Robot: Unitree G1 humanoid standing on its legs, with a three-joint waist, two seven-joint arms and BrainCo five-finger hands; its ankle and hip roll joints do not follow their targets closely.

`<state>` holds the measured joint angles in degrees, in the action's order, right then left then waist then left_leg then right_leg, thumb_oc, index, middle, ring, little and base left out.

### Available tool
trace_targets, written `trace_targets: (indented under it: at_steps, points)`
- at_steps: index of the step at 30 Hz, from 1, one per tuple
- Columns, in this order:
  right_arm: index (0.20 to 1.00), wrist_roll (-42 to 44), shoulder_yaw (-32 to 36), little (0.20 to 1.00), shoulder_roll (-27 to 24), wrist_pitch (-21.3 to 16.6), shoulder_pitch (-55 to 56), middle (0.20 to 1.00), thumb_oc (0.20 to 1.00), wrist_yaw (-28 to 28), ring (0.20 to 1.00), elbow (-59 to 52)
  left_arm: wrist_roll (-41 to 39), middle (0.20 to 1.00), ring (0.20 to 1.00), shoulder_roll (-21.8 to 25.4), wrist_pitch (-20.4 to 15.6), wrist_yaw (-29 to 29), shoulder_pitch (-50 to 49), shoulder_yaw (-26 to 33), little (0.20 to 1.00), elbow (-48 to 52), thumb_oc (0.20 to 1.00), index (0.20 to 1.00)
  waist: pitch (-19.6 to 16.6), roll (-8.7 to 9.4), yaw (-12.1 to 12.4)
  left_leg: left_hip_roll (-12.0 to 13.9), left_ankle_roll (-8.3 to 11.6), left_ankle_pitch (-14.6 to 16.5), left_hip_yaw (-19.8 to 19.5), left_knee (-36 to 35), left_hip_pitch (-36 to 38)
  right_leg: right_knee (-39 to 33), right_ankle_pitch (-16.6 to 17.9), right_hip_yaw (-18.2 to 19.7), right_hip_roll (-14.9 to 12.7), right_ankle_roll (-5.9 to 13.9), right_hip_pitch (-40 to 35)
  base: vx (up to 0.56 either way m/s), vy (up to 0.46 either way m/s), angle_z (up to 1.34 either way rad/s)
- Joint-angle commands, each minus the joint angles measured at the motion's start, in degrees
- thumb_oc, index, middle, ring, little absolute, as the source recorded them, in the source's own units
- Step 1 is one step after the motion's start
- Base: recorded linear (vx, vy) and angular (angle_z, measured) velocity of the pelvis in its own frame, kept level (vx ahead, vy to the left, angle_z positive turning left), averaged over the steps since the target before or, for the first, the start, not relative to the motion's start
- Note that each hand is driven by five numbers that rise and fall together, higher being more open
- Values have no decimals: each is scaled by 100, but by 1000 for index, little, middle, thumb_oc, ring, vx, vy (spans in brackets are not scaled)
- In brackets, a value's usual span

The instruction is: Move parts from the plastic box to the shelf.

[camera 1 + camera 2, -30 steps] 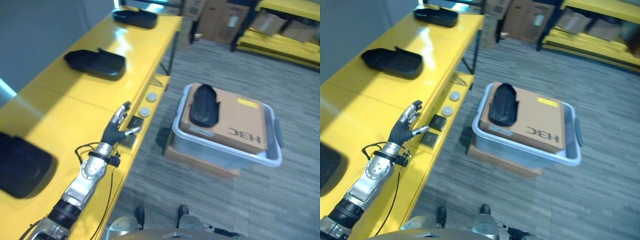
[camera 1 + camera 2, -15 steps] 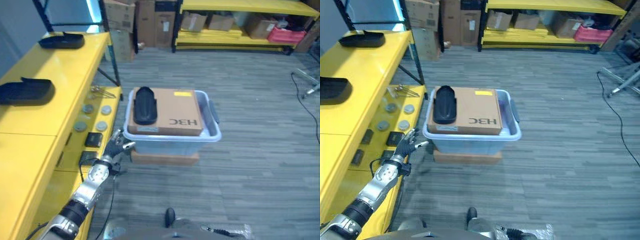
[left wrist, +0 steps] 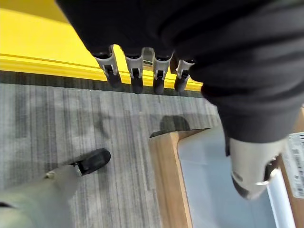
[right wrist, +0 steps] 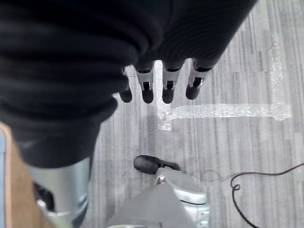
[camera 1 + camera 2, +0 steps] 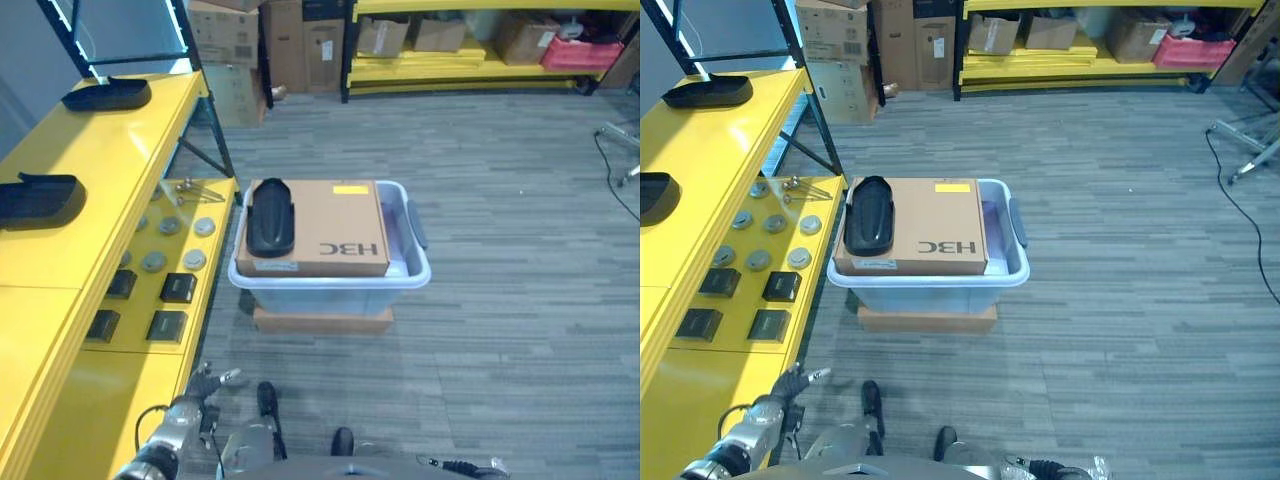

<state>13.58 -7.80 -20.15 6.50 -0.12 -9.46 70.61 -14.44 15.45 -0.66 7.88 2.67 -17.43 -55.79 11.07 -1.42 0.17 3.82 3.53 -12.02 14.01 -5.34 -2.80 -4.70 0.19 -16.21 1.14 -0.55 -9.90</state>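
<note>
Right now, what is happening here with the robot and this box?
The robot stands facing a plastic box on the floor. A cardboard box lies in it, with one black part on top. Two more black parts lie on the yellow shelf to its left. Nothing is being handled at this moment: the left robot hand hangs low beside the shelf, open and empty, and the right robot hand hangs open over the floor.

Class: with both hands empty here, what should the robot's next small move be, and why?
Probably reach the right hand up toward the black part lying on the cardboard box in the plastic box: the hand hangs low, open and empty, and this part awaits the shelf.
</note>
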Motion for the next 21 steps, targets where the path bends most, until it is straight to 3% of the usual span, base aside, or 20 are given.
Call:
trace_targets:
  at_steps: [1,3,4,6,9,11,14,21]
  points:
    - [1000,-114,-53,1000,127,-617,-134,1000,1000,214,1000,-257,149,1000,1000,159,-202,-36,204,203,1000,-304,1000,1000,104,37,159,-249,-456,648,-129,265,-93,1710,-519,427,-611,540,193,109,188,-7]
    - [1000,5,-81,1000,179,-871,-184,1000,1000,349,1000,-394,297,1000,1000,172,-139,-20,145,187,1000,-481,1000,1000,167,-29,140,-263,-554,699,-272,133,98,2356,-413,428,-682,601,691,74,142,5]
    - [1000,47,-132,1000,197,-1037,-236,1000,1000,462,1000,-509,275,1000,1000,179,-136,23,131,164,1000,-566,1000,1000,182,-56,140,-246,-560,710,-335,81,139,2348,-352,428,-661,598,903,41,68,18]
    - [1000,119,-267,1000,189,-1270,-290,1000,1000,746,1000,-884,93,1000,1000,202,-89,54,144,186,1000,-671,1000,1000,245,-51,90,-271,-507,730,-493,34,211,1915,-327,402,-602,551,1065,11,-9,30]
    - [1000,-4,-444,1000,32,-1920,-291,1000,1000,1401,1000,-1995,-76,1000,1000,270,-68,92,231,354,1000,-626,1000,1000,435,80,-90,-421,-474,830,-685,34,235,729,276,592,-653,671,1230,-28,-72,68]
    - [1000,-157,-538,1000,-112,-2276,-290,1000,1000,1994,1000,-2892,-142,1000,1000,224,-193,163,161,448,1000,-581,1000,1000,453,138,-135,-435,-481,818,-696,34,170,454,459,679,-649,680,1265,-13,-67,47]
    - [1000,-686,-370,1000,-310,-2301,-104,1000,1000,2340,1000,-4386,-132,1000,1000,103,-339,65,-142,640,1000,-510,1000,1000,389,186,-211,-433,-500,852,-693,34,199,307,461,761,-617,668,1185,80,-30,20]
    - [1000,-746,-69,1000,-860,-2009,-73,1000,1000,2219,1000,-6541,23,1000,1000,-167,-694,-215,-563,710,1000,-575,1000,1000,283,258,-250,-428,-503,977,-612,34,364,52,433,826,-564,614,930,132,-7,-7]
